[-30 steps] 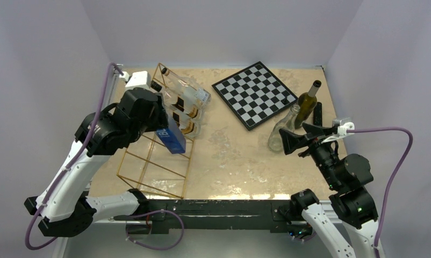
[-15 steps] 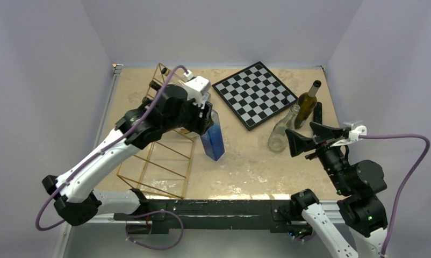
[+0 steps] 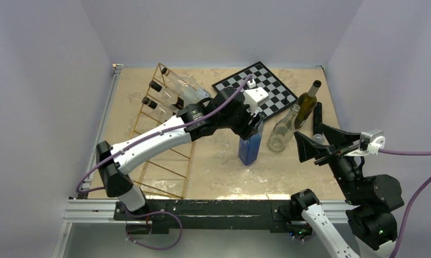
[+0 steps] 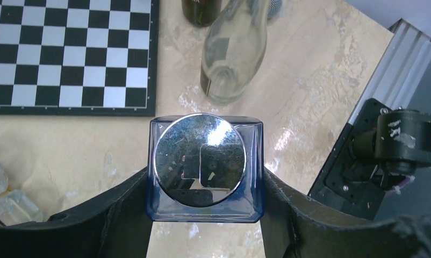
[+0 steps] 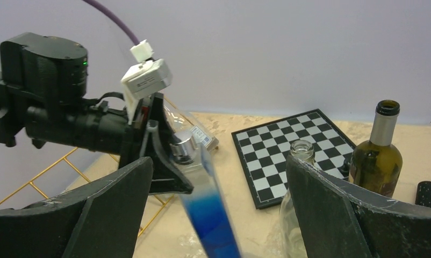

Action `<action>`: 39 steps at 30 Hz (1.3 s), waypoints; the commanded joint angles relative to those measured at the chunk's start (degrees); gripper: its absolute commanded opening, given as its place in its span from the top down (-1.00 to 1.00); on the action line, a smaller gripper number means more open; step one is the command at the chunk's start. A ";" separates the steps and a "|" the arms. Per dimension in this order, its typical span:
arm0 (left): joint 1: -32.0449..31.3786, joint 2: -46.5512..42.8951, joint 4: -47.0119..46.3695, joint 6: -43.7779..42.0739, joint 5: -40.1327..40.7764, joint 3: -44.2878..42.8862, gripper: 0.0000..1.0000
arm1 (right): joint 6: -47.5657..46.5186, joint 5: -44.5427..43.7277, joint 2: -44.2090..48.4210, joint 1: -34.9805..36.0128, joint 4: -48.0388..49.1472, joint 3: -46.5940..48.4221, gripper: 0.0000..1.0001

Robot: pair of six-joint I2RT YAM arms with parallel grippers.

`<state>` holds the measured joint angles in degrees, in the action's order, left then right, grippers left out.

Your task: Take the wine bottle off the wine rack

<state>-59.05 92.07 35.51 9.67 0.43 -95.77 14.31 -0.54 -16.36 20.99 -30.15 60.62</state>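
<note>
Right of the wine rack, my left gripper pinches the blue square bottle, off its slots. Set-down remains; my right gripper is spread wide, empty.

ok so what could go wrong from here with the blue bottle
The left gripper holds the blue bottle only near its top, and it looks tilted in the right wrist view. Released like that, it may topple. The clear bottle stands close beside it, with the dark bottle behind, so any drift that way could knock them over. The open right gripper is also near, so the arms could clash.
</note>
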 commanded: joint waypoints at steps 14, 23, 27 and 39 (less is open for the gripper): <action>0.94 13.31 -19.65 -4.69 7.23 -13.98 0.96 | -1.01 -1.92 2.69 0.23 -1.95 0.11 -0.98; 1.30 14.33 -19.77 -2.99 8.15 -14.71 -0.01 | -1.30 -2.36 2.52 0.27 -1.45 -1.15 -0.98; 1.30 14.07 -19.61 -2.99 8.19 -15.16 -0.14 | -1.19 -2.35 2.47 0.26 -0.99 -1.67 -0.97; 1.39 13.33 -20.55 -3.67 7.59 -15.16 -0.43 | -1.12 -2.10 2.04 0.28 -0.64 -2.09 -0.98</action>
<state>-58.15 108.05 23.94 6.39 7.11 -105.67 13.87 -2.04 -13.74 20.99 -32.51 58.57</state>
